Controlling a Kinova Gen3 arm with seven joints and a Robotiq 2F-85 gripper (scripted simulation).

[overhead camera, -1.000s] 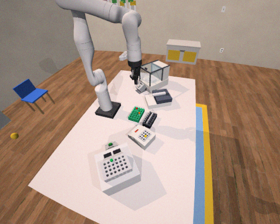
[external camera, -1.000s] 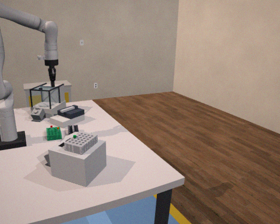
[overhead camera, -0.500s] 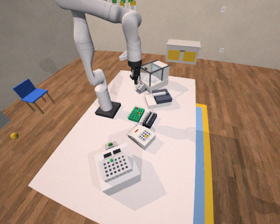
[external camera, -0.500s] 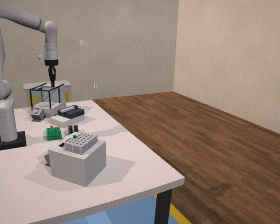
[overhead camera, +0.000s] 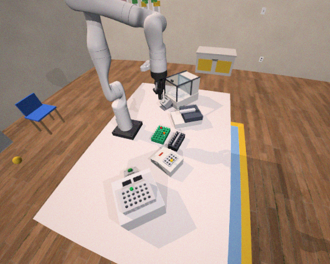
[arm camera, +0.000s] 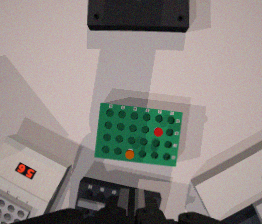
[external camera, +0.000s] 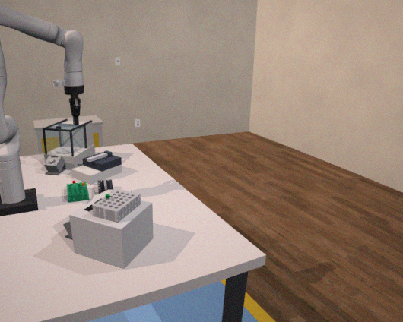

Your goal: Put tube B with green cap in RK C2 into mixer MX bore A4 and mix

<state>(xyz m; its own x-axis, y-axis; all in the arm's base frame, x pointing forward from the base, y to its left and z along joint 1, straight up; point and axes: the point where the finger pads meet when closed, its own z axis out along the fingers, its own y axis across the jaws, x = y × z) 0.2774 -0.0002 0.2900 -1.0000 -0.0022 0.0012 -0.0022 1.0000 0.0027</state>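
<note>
Tube B's green cap (overhead camera: 131, 188) (external camera: 107, 196) sits low in the front row of the mixer's block, fourth bore from the left seen from its front (A4). The mixer MX (overhead camera: 142, 218) (external camera: 101, 243) stands level. Both lamp windows on its top, one (overhead camera: 126, 182) and the other (overhead camera: 137, 178), are dark. The START key (overhead camera: 130, 170) is on its sloping front. The rack RK (overhead camera: 157, 141) (external camera: 78, 197) (arm camera: 99, 131) shows a red cap (arm camera: 158, 132) and an orange cap (arm camera: 129, 155), no green one. My gripper (overhead camera: 160, 98) (external camera: 76, 123) (arm camera: 131, 204) is shut and empty, high above the bench.
The magnet block MG (overhead camera: 176, 144) lies behind the rack. The dry block DB (overhead camera: 167, 169) (arm camera: 37, 185), with a yellow cap (overhead camera: 171, 160), stands between it and the mixer. The spectrophotometer SP (overhead camera: 179, 121) (arm camera: 222, 190) and glass-sided balance BAL (overhead camera: 185, 99) stand on the other side.
</note>
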